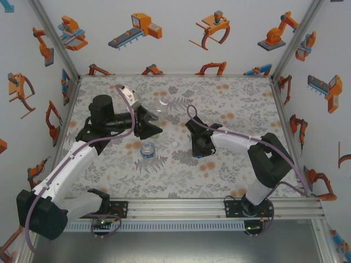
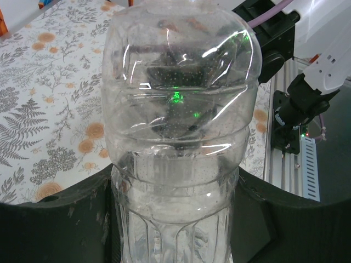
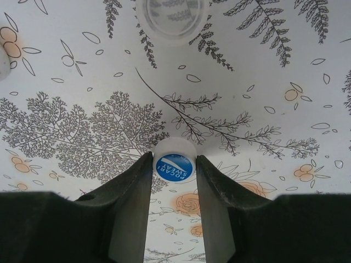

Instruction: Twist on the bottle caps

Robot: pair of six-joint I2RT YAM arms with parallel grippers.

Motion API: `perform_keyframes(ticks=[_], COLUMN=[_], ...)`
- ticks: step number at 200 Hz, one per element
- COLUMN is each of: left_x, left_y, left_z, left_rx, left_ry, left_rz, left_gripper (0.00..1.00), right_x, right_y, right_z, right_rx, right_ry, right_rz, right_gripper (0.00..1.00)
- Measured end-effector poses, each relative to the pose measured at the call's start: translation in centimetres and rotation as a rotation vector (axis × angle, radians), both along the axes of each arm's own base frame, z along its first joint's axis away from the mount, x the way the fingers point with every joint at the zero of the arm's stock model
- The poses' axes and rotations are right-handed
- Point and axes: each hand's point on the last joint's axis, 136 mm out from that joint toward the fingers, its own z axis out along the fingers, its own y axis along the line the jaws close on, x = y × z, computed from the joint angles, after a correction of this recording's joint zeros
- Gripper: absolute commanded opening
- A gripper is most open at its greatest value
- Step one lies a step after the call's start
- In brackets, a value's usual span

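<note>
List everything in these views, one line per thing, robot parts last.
large bottle: 1, clear, clamped in the left gripper
small bottle: 1, clear with a blue label band, standing on the tablecloth near the middle
blue-topped cap: 1, white rim and blue top, on the tablecloth between the fingers of the right gripper
plain cap: 1, white, on the tablecloth ahead of the right gripper
tablecloth: 1, white with grey leaves and orange flowers, covering the table
walls: 3, white with orange robot pictures, around the table
rail: 1, silver, at the near edge under both arm bases
left gripper: 1, black, shut on the large bottle
right gripper: 1, black, fingers on either side of the blue-topped cap
</note>
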Motion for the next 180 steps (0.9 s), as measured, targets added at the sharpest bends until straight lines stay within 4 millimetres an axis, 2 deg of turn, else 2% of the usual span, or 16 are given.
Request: perform_keyframes(ticks=[144, 180], left_x=[0.03, 0.03], left_y=[-0.06, -0.06], left_z=[-0.19, -0.21], left_rx=[0.003, 0.003], left_ry=[0.008, 0.009], left_rz=[-0.004, -0.004], left_gripper=[0.0, 0.0], right_x=[-0.03, -0.03], right_y=[0.25, 0.24], right_z=[-0.47, -0.48], right_rx=[-0.014, -0.015], right_ry=[0.01, 0.01], right_rz=[0.007, 0.01], right_gripper=[0.38, 0.31])
